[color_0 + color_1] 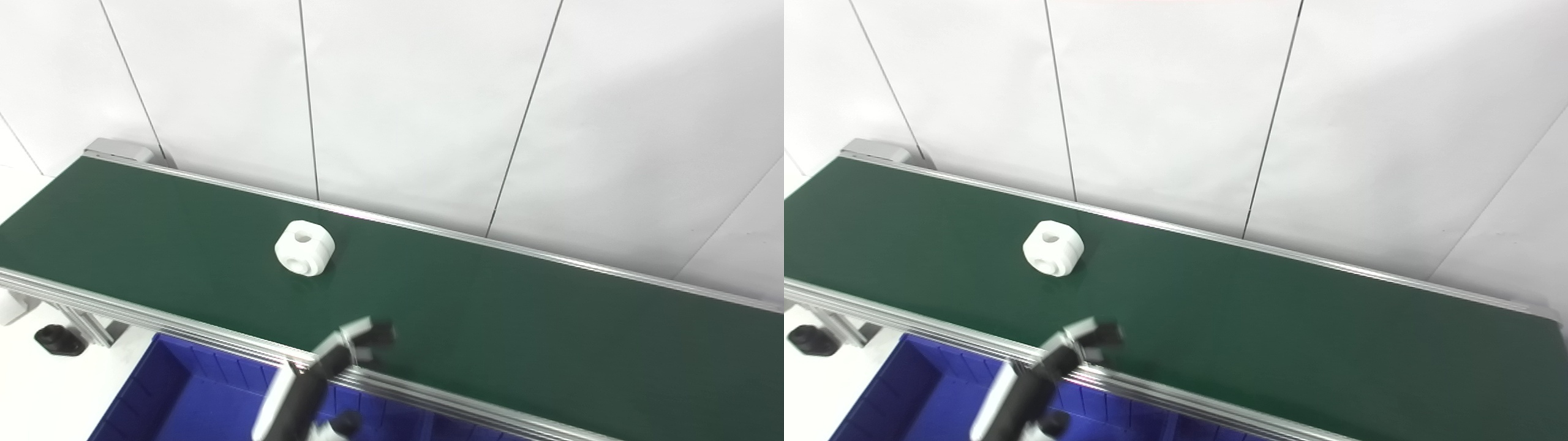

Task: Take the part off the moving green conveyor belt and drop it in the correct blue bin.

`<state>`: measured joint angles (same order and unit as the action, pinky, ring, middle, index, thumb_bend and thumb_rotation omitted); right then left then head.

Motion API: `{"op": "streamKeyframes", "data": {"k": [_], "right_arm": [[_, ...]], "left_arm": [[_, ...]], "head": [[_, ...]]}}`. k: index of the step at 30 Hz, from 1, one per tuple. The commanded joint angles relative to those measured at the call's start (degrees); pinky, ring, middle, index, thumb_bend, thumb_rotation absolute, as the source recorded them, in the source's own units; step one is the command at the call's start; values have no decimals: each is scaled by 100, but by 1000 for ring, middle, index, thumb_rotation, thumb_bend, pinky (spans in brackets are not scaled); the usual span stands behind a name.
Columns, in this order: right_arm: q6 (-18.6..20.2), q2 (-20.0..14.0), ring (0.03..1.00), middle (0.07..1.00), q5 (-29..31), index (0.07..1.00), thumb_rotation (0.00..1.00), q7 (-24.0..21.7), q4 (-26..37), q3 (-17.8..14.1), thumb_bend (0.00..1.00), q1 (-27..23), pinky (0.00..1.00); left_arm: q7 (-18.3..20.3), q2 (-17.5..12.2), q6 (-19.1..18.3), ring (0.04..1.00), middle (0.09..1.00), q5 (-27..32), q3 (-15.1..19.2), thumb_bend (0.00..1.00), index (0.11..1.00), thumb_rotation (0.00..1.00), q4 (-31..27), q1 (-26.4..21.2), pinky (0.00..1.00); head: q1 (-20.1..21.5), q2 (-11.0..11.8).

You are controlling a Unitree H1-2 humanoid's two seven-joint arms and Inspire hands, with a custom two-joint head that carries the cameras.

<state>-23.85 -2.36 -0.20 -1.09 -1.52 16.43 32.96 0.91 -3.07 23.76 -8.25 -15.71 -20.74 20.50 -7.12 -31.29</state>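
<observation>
On the belt (490, 306), toward its far rail, lies the white part (304, 247), free and untouched. One hand (358, 340) reaches over the near rail, well short of the part, probably poised to meet it as the belt carries it. Its fingers are blurred but apart. Below waits the bin (184, 392). Only the right eye view shows the belt's right end.
</observation>
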Motion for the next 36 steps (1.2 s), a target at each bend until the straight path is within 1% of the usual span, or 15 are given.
{"op": "streamKeyframes", "data": {"k": [1, 2, 3, 5, 7, 9, 11, 14, 17, 21, 25, 28, 30, 33, 36], "right_arm": [[-291, 36, 1000, 1000, 31, 1000, 1000, -110, 124, 2, 983, 46, 1000], [-292, 40, 1000, 1000, 31, 1000, 1000, -116, 122, -1, 983, 43, 1000], [-294, 51, 1000, 1000, 20, 1000, 1000, -115, 113, -2, 985, 38, 1000], [-297, 72, 1000, 1000, 28, 1000, 1000, -125, 95, -1, 988, 29, 1000], [-292, 90, 1000, 1000, 35, 1000, 1000, -135, 93, 0, 995, 24, 1000], [-289, 104, 1000, 1000, 29, 1000, 1000, -140, 97, -1, 996, 26, 1000], [-294, 128, 1000, 1000, 7, 1000, 1000, -138, 85, -2, 988, 18, 1000], [-291, 157, 1000, 1000, -25, 1000, 1000, -127, 85, -15, 987, 18, 1000], [-283, 191, 1000, 1000, -31, 1000, 1000, -129, 93, -10, 995, 11, 1000], [-288, 222, 1000, 1000, -3, 1000, 1000, -145, 60, -3, 990, -19, 1000], [-263, 252, 1000, 1000, -106, 1000, 1000, -109, 44, -12, 997, -44, 1000], [-250, 265, 1000, 1000, -111, 1000, 1000, -116, 45, -12, 1000, -49, 1000], [-259, 285, 1000, 1000, -116, 1000, 1000, -112, 48, -9, 1000, -49, 1000], [-261, 311, 1000, 1000, -125, 1000, 1000, -105, 50, -5, 1000, -47, 1000], [-248, 333, 1000, 1000, -161, 1000, 1000, -105, 59, 5, 1000, -38, 1000]], "left_arm": [[25, -142, 94, 793, 814, -80, 303, 816, 818, 671, -190, -711, 655], [35, -192, 123, 791, 816, -104, 432, 852, 818, 600, -177, -939, 653], [42, -278, 57, 793, 818, -251, 623, 874, 821, 572, -184, -1269, 657], [85, -404, -74, 800, 822, -483, 865, 905, 830, 564, -183, -1701, 675], [209, -654, -230, 835, 843, -906, 1051, 879, 849, 553, -121, -2191, 748], [361, -930, -415, 862, 866, -1340, 1155, 868, 870, 514, 8, -2616, 794], [416, -1192, -359, 875, 879, -1639, 1198, 875, 880, 399, 323, -3001, 823], [500, -1620, -276, 887, 898, -2297, 1148, 906, 899, 355, 867, -3624, 846], [520, -1968, -108, 838, 860, -2882, 993, 988, 864, 282, 1406, -4195, 777], [708, -2336, -74, 817, 840, -3429, 695, 1000, 839, 184, 1928, -4766, 766], [1025, -2642, -43, 834, 854, -4021, 190, 1000, 845, 187, 2601, -5295, 788], [1295, -2714, -108, 856, 875, -4290, -164, 1000, 851, 213, 3101, -5577, 815], [1343, -2732, -73, 865, 880, -4350, -325, 1000, 847, 213, 3385, -5711, 820], [1478, -2675, -70, 873, 882, -4530, -659, 1000, 850, 218, 3968, -5927, 834], [1584, -2632, -44, 882, 887, -4602, -943, 1000, 857, 258, 4415, -6086, 856]], "head": [[-9, -7], [-9, -7], [26, 2], [46, 11], [46, 11], [67, 16], [92, 14], [112, 10], [134, 4], [153, 8], [215, -1], [215, -1], [243, -11], [286, -30], [304, -40]]}}
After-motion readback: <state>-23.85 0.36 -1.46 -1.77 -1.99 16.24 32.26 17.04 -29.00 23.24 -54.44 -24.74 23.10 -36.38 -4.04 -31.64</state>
